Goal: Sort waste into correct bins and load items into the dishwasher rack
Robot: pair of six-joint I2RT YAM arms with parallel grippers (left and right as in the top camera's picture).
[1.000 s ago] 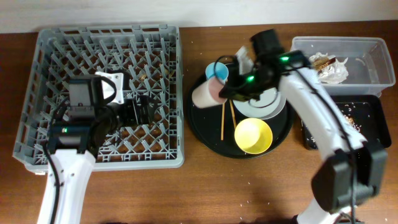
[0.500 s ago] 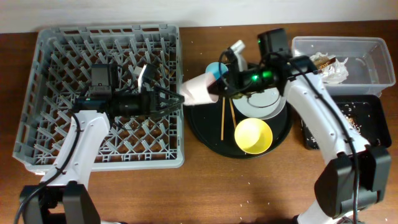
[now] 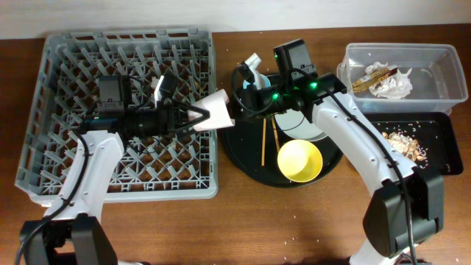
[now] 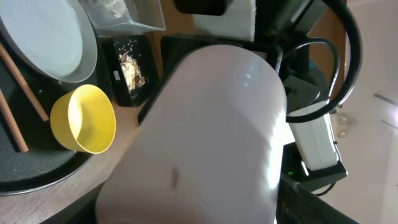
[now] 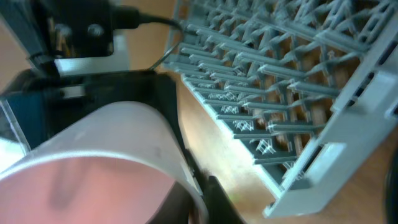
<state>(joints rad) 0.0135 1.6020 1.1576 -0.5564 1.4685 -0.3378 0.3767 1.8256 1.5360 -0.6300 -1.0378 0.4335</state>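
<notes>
Pink-white cup (image 3: 218, 110) lies on its side in the air over the rack's (image 3: 66, 51) right edge. Right pincer (image 3: 240, 101) is closed on its rim end. Left pincer (image 3: 194, 118) is spread at the base; can't tell if it grips. Looks light, stiff, probably slippery, so clamp across the wall.

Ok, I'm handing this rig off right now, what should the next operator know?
Right end effector holds the pink-white cup over the dishwasher rack edge; left end effector brackets its base, grip unclear.
Done: napkins and wrapper in clear tub, scraps in black tray.
Left: rack the cup, then yellow bowl, white plate, chopsticks; blue cup partly visible.
</notes>
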